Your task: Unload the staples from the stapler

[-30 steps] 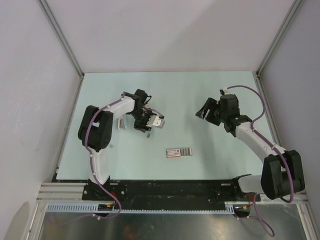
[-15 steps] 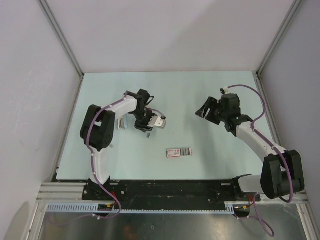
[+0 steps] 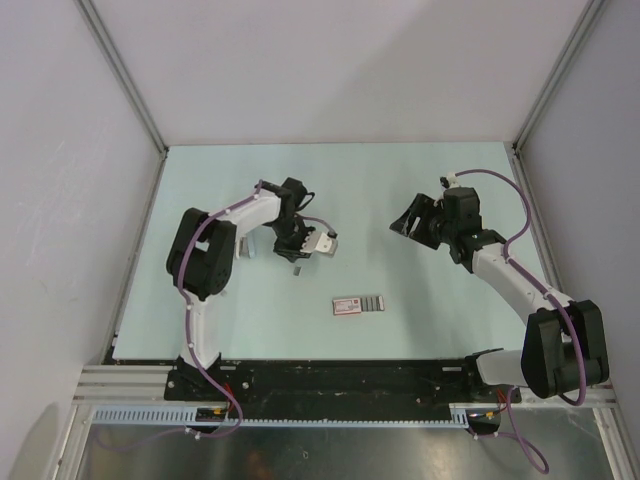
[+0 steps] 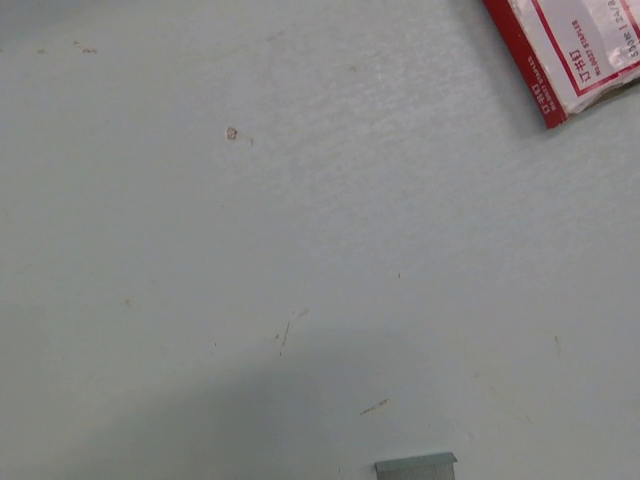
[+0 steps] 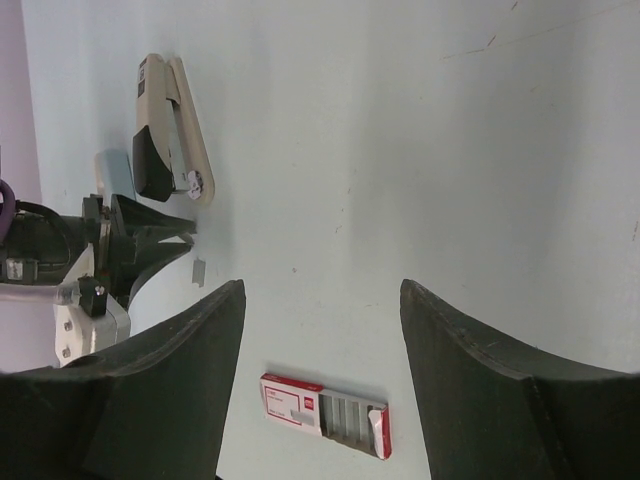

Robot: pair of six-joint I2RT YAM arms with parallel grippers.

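The stapler (image 3: pixel 243 246) lies on the table just behind my left gripper (image 3: pixel 295 252); the right wrist view shows it as a white and dark body (image 5: pixel 170 120). A short grey strip of staples (image 3: pixel 297 270) lies on the table just near of the left fingertips, and shows in the right wrist view (image 5: pixel 198 272) and at the bottom edge of the left wrist view (image 4: pixel 417 466). The left fingers do not show in their own view. My right gripper (image 3: pixel 408 226) hovers open and empty at the right, its fingers (image 5: pixel 170 390) wide apart.
A red-and-white staple box (image 3: pixel 358 304), slid open with grey strips inside, lies near the table's middle front; it also shows in the right wrist view (image 5: pixel 325 415), and its corner in the left wrist view (image 4: pixel 570 50). Grey walls enclose the table.
The left arm has shifted slightly to the right and its wrist has turned. The grey staple strip now shows clear of the left gripper. The right arm has not moved.
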